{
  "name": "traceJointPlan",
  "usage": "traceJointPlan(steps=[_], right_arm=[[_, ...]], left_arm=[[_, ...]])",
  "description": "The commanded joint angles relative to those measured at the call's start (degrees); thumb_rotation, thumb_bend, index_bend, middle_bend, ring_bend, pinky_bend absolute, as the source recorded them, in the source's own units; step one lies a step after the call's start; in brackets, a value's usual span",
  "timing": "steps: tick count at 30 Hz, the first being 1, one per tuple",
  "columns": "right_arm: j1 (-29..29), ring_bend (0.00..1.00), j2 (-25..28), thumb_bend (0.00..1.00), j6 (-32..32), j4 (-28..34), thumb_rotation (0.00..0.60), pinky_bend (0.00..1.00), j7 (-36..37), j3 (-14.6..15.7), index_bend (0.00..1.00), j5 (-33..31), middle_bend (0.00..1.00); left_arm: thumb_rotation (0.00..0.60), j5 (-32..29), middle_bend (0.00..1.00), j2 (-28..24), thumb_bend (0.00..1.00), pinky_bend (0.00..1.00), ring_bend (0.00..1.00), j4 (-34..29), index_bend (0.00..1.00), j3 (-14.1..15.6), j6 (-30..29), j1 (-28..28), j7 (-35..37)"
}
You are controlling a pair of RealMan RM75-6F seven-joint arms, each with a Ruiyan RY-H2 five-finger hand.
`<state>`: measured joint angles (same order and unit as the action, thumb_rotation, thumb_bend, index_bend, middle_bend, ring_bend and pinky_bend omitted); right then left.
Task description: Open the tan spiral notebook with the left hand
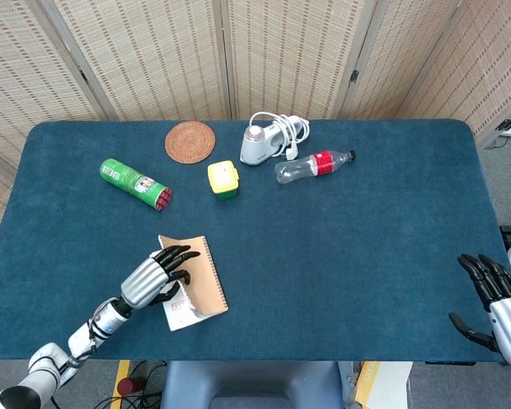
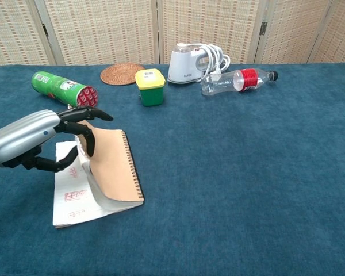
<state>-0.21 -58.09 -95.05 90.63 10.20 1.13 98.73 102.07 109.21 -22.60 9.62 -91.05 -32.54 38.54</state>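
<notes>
The tan spiral notebook [image 1: 206,281] [image 2: 115,164] lies near the table's front left, its spiral along the right side. Its tan cover stands lifted and curled, baring a white page [image 2: 72,201] with red stamps. My left hand [image 1: 149,279] [image 2: 31,135] holds the cover's free left edge, fingers over the top and thumb beneath. My right hand [image 1: 498,294] hovers off the table's front right corner, fingers spread and empty; it shows only in the head view.
A green can [image 1: 134,182] lies just behind the notebook. Further back sit a woven coaster [image 1: 190,141], a yellow-lidded green box [image 1: 223,179], a white iron with its cord [image 1: 260,143] and a plastic bottle [image 1: 313,164].
</notes>
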Motion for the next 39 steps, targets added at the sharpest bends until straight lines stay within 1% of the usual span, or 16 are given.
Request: traceJointPlan(steps=[1,6,9,15,20,23,25,26,28,30,31,35,39], right_arm=[[0.05,0.06,0.04,0.29,0.08,0.34,0.6,0.12,-0.47,0.03,0.03,0.17,0.13],[-0.02,0.06,-0.17,0.29,-0.01,0.89,0.6,0.12,-1.24,0.15,0.03,0.54,0.13],[-0.15,0.06,-0.35,0.29,-0.17,1.01,0.6,0.12,-1.54,0.21,0.03,0.63,0.13],[-0.64,0.06,-0.37,0.29,-1.0,0.99,0.6,0.12,-1.7,0.35,0.03,0.88,0.13],[-1.14,0.06,-0.44,0.29,-1.58,0.41,0.6,0.12,-0.91,0.38,0.03,0.51,0.13],[-1.26,0.06,-0.68,0.29,-1.71,-0.23,0.6,0.12,-0.24,0.35,0.03,0.31,0.13],[-1.3,0.06,-0.83,0.29,-1.73,-0.66,0.6,0.12,0.17,0.37,0.03,0.24,0.13],[-1.34,0.06,-0.88,0.29,-1.8,-0.83,0.6,0.12,0.33,0.36,0.03,0.23,0.13],[-1.46,0.06,-0.94,0.29,-2.01,-1.19,0.6,0.12,0.71,0.35,0.03,0.19,0.13],[-1.61,0.06,-0.96,0.29,-2.22,-1.5,0.6,0.12,1.06,0.33,0.03,0.06,0.13],[-1.7,0.06,-0.95,0.29,-2.35,-1.7,0.6,0.12,1.3,0.33,0.03,-0.01,0.13],[-1.9,0.06,-0.91,0.29,-2.71,-2.31,0.6,0.12,2.06,0.25,0.03,-0.18,0.13],[-1.77,0.06,-0.75,0.29,-2.55,-2.74,0.6,0.12,2.6,0.08,0.03,-0.41,0.13]], left_arm=[[0.6,1.81,0.18,-4.18,0.69,0.21,0.11,-1.7,0.62,1.73,-1.5,-0.2,0.35],[0.6,3.43,0.18,-9.92,0.69,0.22,0.11,-6.17,0.62,2.4,-3.48,-1.8,-1.19],[0.6,5.0,0.18,-12.85,0.69,0.22,0.11,-11.05,0.61,2.65,-4.03,-3.87,-3.27],[0.6,9.27,0.18,-15.33,0.69,0.22,0.11,-20.09,0.61,3.23,-2.22,-9.02,-9.48],[0.6,12.32,0.18,-15.56,0.69,0.22,0.11,-27.64,0.58,2.92,1.67,-13.47,-15.33],[0.6,13.32,0.17,-14.85,0.69,0.22,0.11,-31.09,0.53,2.52,5.0,-15.46,-19.25],[0.6,13.32,0.15,-14.29,0.67,0.22,0.11,-33.64,0.44,1.96,7.6,-16.36,-22.66],[0.6,13.08,0.13,-14.09,0.64,0.22,0.11,-34.84,0.39,1.57,8.61,-16.58,-24.22],[0.6,12.2,0.1,-14.01,0.49,0.22,0.09,-37.88,0.24,0.47,10.66,-16.98,-27.39],[0.6,10.73,0.06,-14.44,0.41,0.22,0.07,-41.08,0.15,-0.54,12.23,-17.11,-28.59],[0.6,9.57,0.05,-14.97,0.4,0.22,0.06,-43.39,0.12,-1.24,12.79,-17.04,-28.56],[0.6,6.41,0.05,-17.63,0.39,0.22,0.05,-49.07,0.09,-3.28,12.91,-16.29,-28.09],[0.6,0.99,0.05,-20.61,0.39,0.22,0.05,-53.12,0.1,-5.76,10.68,-12.89,-28.15]])
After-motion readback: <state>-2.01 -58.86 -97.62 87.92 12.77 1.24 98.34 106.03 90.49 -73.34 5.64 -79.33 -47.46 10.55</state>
